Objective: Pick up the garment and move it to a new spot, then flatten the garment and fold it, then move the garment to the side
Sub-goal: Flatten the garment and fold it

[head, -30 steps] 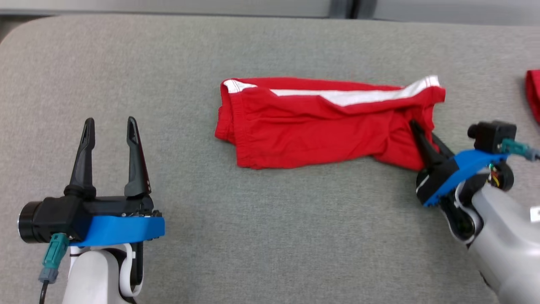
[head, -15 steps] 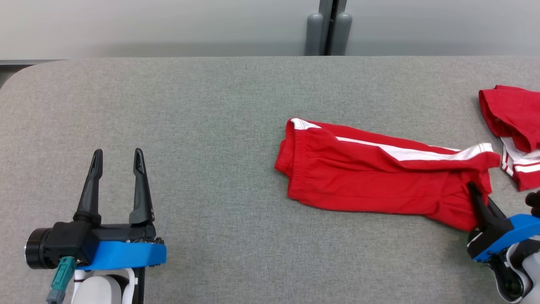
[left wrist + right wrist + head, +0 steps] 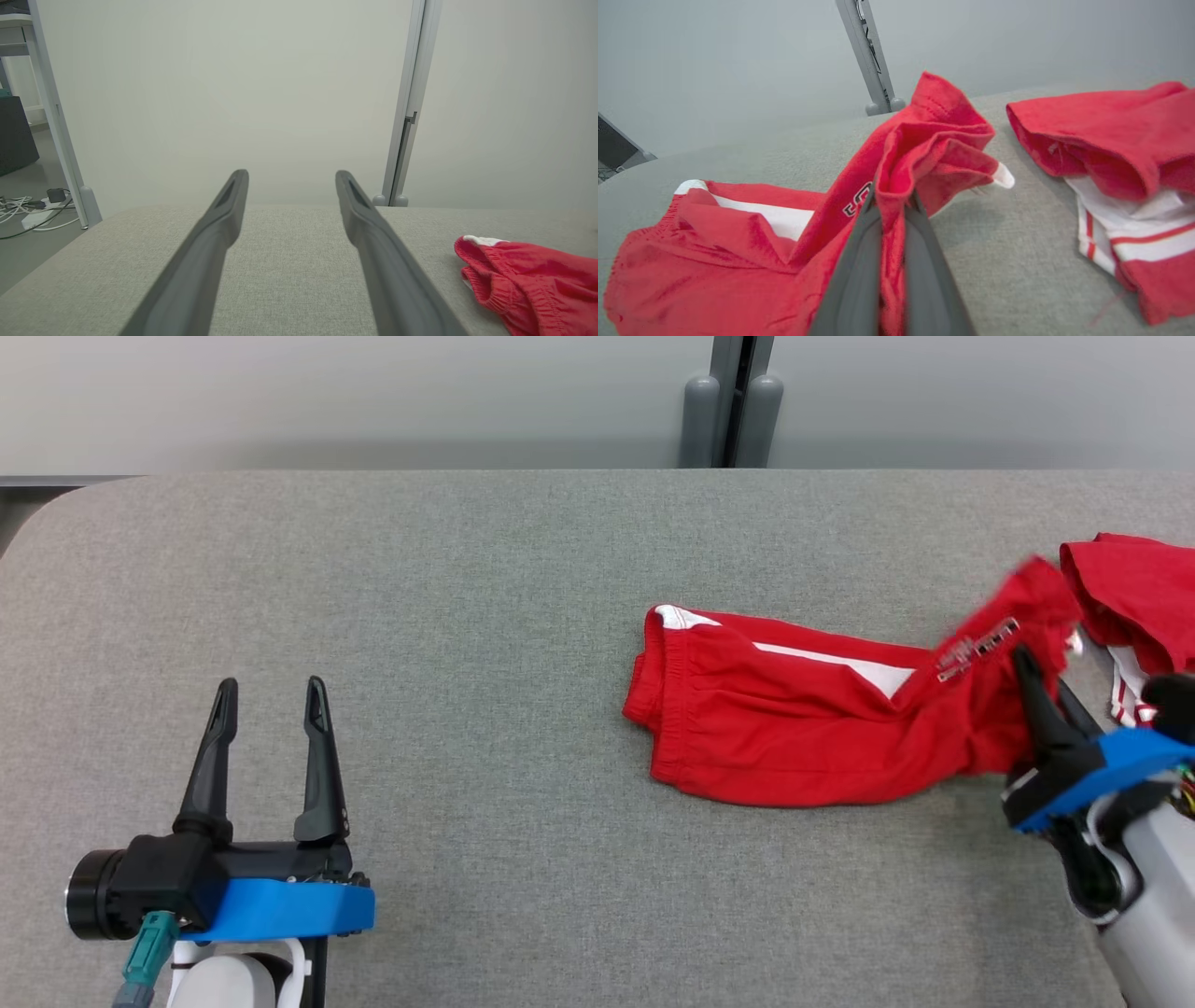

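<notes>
The garment (image 3: 794,728) is a pair of red shorts with a white side stripe, lying at the right of the grey table (image 3: 467,616). My right gripper (image 3: 1027,663) is shut on its right end and holds that end lifted off the surface; the right wrist view shows red cloth (image 3: 934,154) bunched above the closed fingers (image 3: 859,261). The waistband end (image 3: 514,275) rests on the table. My left gripper (image 3: 271,695) stands open over bare table at the lower left, well apart from the garment, nothing between its fingers (image 3: 205,261).
A second red and white garment (image 3: 1134,607) lies at the table's right edge, close beside the lifted end (image 3: 1120,163). A grey wall with a vertical post (image 3: 728,401) runs behind the table. The table's far left corner is rounded (image 3: 56,504).
The head camera shifted between the earliest frame and now. Over the last half second my right gripper rose and carried the garment's right end up and back, folding it over. The left gripper stayed put.
</notes>
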Motion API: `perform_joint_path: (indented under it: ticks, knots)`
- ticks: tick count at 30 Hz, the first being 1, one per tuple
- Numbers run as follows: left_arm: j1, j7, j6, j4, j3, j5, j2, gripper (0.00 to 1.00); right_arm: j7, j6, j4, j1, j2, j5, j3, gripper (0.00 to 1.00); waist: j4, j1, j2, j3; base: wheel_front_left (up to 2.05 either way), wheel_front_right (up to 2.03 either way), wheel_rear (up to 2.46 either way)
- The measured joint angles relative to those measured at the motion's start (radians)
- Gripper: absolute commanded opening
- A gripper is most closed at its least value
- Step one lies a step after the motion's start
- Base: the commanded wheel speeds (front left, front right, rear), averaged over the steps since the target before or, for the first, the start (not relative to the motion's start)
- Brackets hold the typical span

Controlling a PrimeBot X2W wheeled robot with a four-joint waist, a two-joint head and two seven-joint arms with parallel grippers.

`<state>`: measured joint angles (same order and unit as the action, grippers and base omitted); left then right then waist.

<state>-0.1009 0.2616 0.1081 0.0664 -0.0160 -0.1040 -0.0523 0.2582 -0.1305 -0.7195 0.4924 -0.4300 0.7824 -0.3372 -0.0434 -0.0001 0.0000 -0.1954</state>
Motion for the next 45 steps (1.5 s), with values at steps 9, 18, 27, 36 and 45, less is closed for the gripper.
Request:
perform_joint_path:
  ticks: [9,18,27,36,45]
  knots:
    - [-0.004,0.0,0.002,0.009,0.023,-0.001,0.0,1.0,-0.056,0.0,0.073,0.097,0.115,-0.112,-0.045,0.0,-0.023,0.0,0.0,0.008,0.0,0.0,0.0]
    - [-0.018,0.0,0.002,0.016,0.035,-0.016,0.001,1.0,-0.113,0.0,0.073,0.119,0.206,-0.183,-0.107,0.0,-0.073,0.0,0.0,-0.003,0.0,0.0,0.0]
    - [-0.02,0.0,-0.01,0.013,0.044,-0.03,0.001,1.0,-0.121,0.0,0.035,0.1,0.275,-0.202,-0.179,0.0,-0.112,0.0001,0.0,-0.019,0.0,0.0,0.0]
    - [-0.021,0.0,-0.015,0.015,0.054,-0.037,0.001,1.0,-0.101,0.0,0.016,0.059,0.295,-0.199,-0.232,0.0,-0.126,0.0001,0.0,-0.024,0.0,0.0,0.0]
    - [-0.026,0.0,-0.013,0.026,0.068,-0.034,0.001,1.0,-0.026,0.0,0.065,0.049,0.28,-0.221,-0.277,1.0,-0.088,0.0001,0.0,-0.02,0.0,0.0,0.0]
